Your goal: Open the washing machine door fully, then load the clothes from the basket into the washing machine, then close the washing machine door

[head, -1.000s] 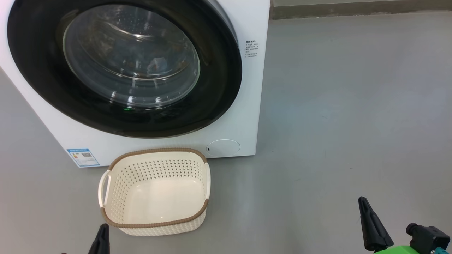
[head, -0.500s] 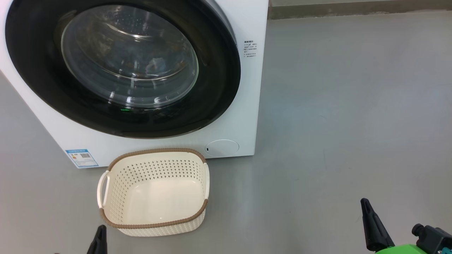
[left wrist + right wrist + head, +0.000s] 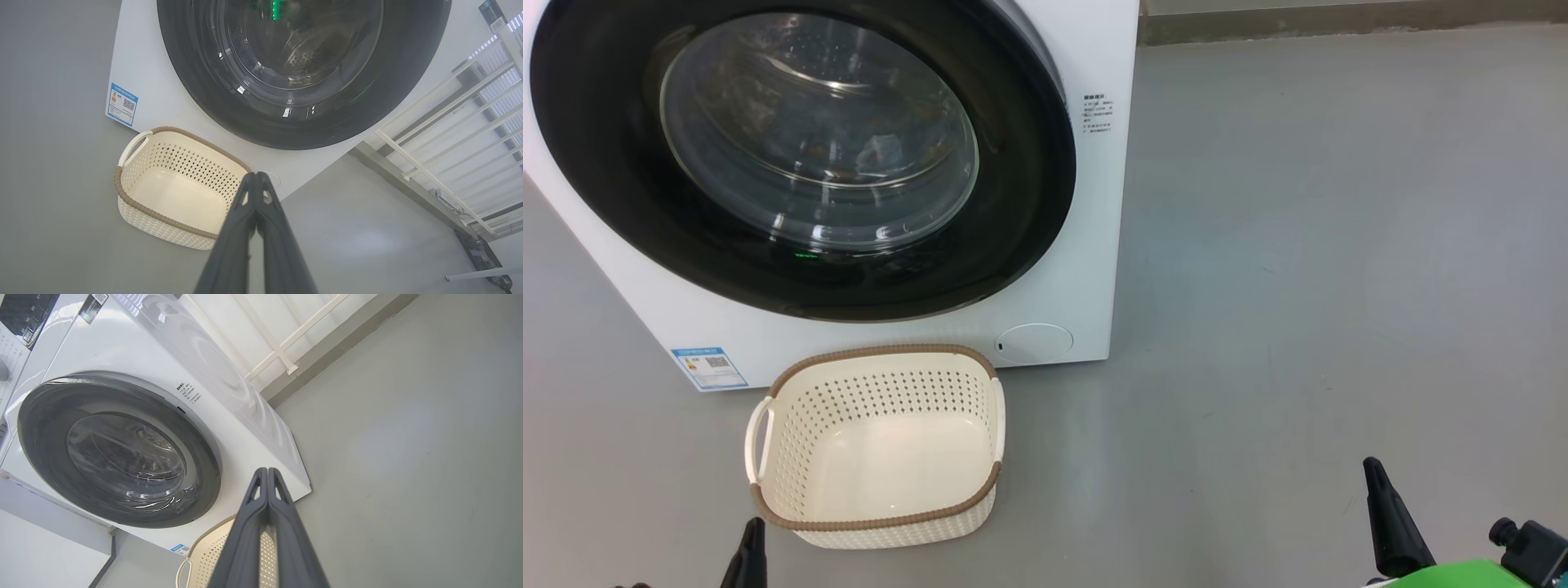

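The white washing machine [image 3: 1098, 49] stands at the upper left, its round black door [image 3: 1013, 204] shut against the front. A bit of pale blue clothes [image 3: 882, 151] shows dimly through the glass window, inside the drum. In front of the machine the cream basket [image 3: 882, 353] rests on the floor with nothing in it, also seen in the left wrist view [image 3: 184, 163] and the right wrist view [image 3: 212, 551]. My left gripper [image 3: 752, 543] [image 3: 255, 175] is shut and hangs just before the basket's near rim. My right gripper [image 3: 1374, 469] [image 3: 267, 471] is shut, far right of the basket, over bare floor.
Grey floor [image 3: 1298, 286] stretches right of the machine to a wall skirting [image 3: 1339, 20]. A white railing [image 3: 449, 122] runs beside the machine. A control panel [image 3: 20, 318] sits above the machine's door.
The head view has shifted slightly, so machine and basket sit a little further left. Both gripper tips sit slightly further apart in the picture. Door, basket and jaws are unchanged.
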Controlling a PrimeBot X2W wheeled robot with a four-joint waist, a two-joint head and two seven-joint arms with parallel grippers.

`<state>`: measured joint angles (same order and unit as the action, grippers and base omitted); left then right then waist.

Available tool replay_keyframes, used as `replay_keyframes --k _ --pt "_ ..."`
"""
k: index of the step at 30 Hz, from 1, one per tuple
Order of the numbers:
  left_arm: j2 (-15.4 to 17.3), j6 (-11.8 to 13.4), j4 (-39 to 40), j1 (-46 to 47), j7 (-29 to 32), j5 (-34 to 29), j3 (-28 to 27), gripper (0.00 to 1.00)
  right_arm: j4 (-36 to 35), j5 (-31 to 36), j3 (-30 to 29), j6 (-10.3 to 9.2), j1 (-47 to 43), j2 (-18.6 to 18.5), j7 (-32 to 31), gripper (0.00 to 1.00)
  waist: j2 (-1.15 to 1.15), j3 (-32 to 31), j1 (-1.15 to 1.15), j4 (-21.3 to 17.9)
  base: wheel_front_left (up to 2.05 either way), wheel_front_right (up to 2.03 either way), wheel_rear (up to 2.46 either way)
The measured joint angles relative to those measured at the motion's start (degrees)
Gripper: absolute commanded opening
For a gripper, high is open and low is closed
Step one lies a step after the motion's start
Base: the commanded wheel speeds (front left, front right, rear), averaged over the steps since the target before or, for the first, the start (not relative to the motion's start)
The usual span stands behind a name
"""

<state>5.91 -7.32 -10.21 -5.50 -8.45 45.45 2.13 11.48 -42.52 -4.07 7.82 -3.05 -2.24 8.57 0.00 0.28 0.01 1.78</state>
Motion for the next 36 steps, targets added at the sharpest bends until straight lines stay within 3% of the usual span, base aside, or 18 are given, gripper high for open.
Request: replay_keyframes --k 36 --pt "-1.33 0.0 -2.19 3.75 5.99 21.17 -2.42 0.0 1.78 -22.37 -0.77 0.0 2.87 -0.45 -6.22 0.0 0.0 -0.05 0.0 -0.8 0.0 0.0 0.0"
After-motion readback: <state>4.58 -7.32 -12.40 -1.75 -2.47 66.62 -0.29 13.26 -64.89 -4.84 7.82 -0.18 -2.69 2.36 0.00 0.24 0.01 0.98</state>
